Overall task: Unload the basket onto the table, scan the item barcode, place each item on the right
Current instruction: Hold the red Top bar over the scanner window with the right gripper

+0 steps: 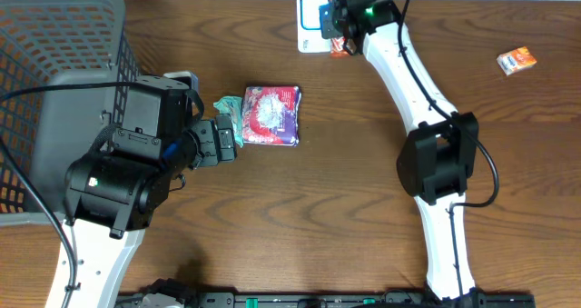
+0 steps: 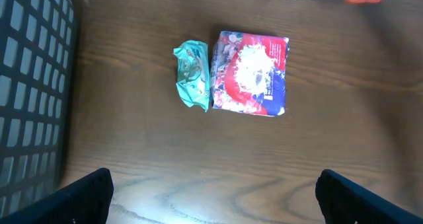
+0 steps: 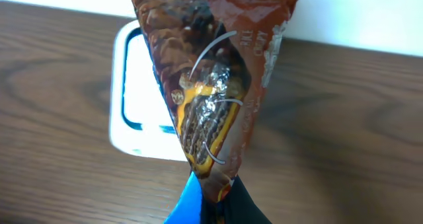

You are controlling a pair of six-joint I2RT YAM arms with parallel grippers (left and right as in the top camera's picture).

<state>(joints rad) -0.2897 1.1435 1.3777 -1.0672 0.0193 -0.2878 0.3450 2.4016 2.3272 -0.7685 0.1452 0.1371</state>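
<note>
A brown glossy snack wrapper [image 3: 211, 85] with a chocolate-bar picture is clamped at its lower end by the right gripper [image 3: 210, 192], whose jaws are closed on it. It is held just above the white rounded-rectangle scanner plate [image 1: 310, 22] at the far edge of the brown wooden table [image 1: 363, 190]. White lettering is seen along the wrapper's edge, but it cannot be read. The left gripper [image 2: 211, 204] is held with its jaws wide apart, nothing between them, near a purple and red food packet [image 2: 251, 73] and a crumpled teal packet [image 2: 192, 74] lying side by side; their print is too blurred to read. A grey plastic basket [image 1: 54, 72] is seen at the left, a small orange box [image 1: 516, 62] far right
</note>
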